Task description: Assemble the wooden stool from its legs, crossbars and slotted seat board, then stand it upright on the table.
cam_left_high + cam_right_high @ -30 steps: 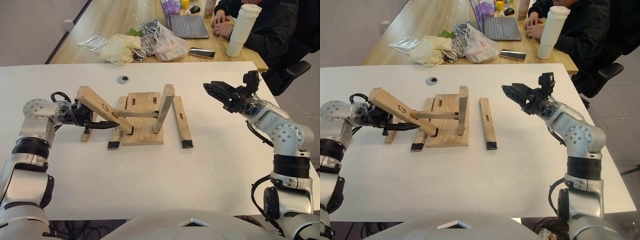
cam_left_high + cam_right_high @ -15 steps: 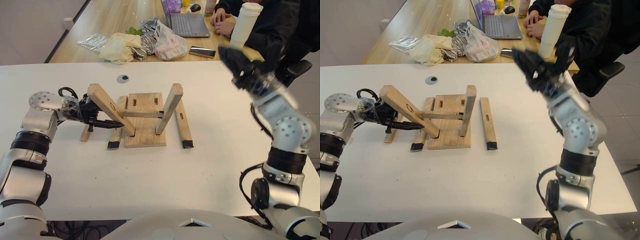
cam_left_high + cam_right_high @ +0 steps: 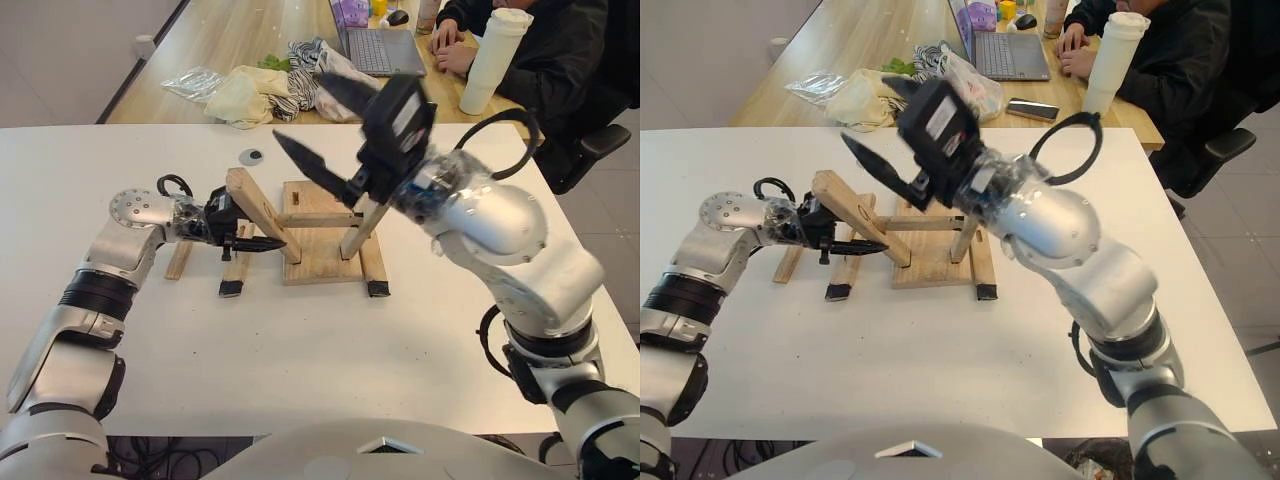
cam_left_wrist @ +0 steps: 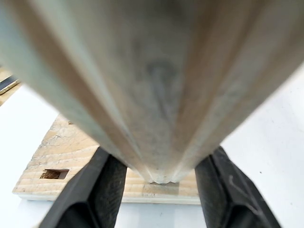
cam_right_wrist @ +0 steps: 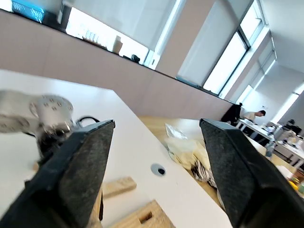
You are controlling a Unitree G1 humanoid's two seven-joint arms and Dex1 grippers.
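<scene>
Left eye view: the left tool (image 3: 262, 240) is clamped on the left leg (image 3: 262, 213), which leans with its lower end on the board (image 3: 318, 258). A crossbar (image 3: 315, 219) ties it to the right leg (image 3: 352, 240), so the grip likely steadies this half-frame over the slots (unheld, it would probably topple). The board lies flat on the worktop (image 3: 300, 350). The right tool (image 3: 298, 105) hangs above the frame, spread wide and holding nothing, placed, I judge, to come down on the right leg. Spare legs lie flat along the board's left edge (image 3: 236, 272) and right edge (image 3: 375, 272). A short bar (image 3: 180, 260) lies farther left.

Right eye view: the crossbar reads roughly level between the two legs (a fair sign the joints are seated).

Left wrist view: the leg sits between two black fingers (image 4: 95, 190), pressed from both sides. Beyond it the board shows a slot (image 4: 53, 174).

Right wrist view: the pads (image 5: 80, 175) stand well apart with nothing between them. Past them lie the worktop and a grey disc (image 5: 158, 169).
</scene>
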